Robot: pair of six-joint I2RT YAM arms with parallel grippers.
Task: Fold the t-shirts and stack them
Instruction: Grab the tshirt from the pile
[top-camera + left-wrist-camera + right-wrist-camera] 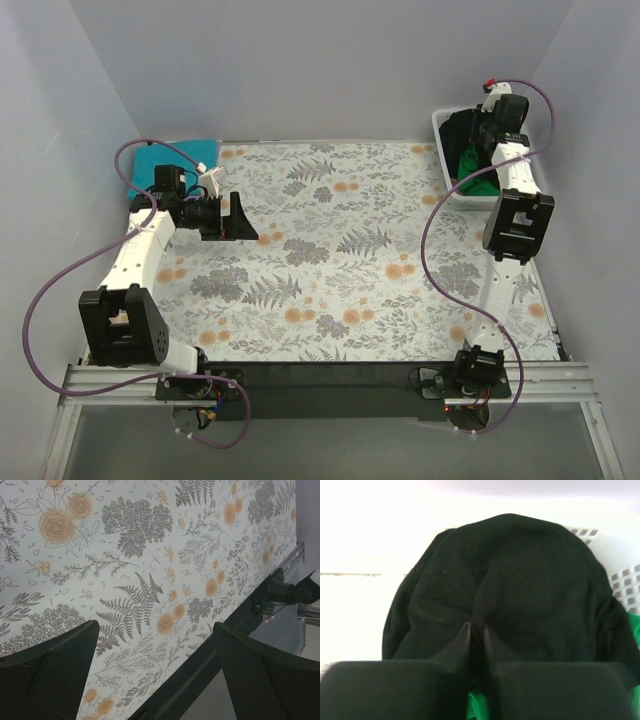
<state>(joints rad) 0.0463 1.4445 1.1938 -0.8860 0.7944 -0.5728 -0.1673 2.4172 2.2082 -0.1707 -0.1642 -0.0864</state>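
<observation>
A large black t-shirt (530, 575) lies bunched on top in the white lattice basket (626, 582) at the back right (446, 160). A green t-shirt (478, 184) lies under it and shows below my fingers in the right wrist view (479, 706). My right gripper (475, 626) is down in the basket, shut on a pinched fold of the black t-shirt. A teal t-shirt (182, 151) lies flat at the back left corner. My left gripper (240, 216) hovers open and empty over the floral cover (130, 555), in front of the teal t-shirt. No lavender shirt shows.
The fern-print cover (350, 260) spans the table between the arms. The dark front rail (200, 675) and the right arm's base (287, 591) show in the left wrist view. Grey walls close in on three sides. Purple cables (40, 300) loop beside both arms.
</observation>
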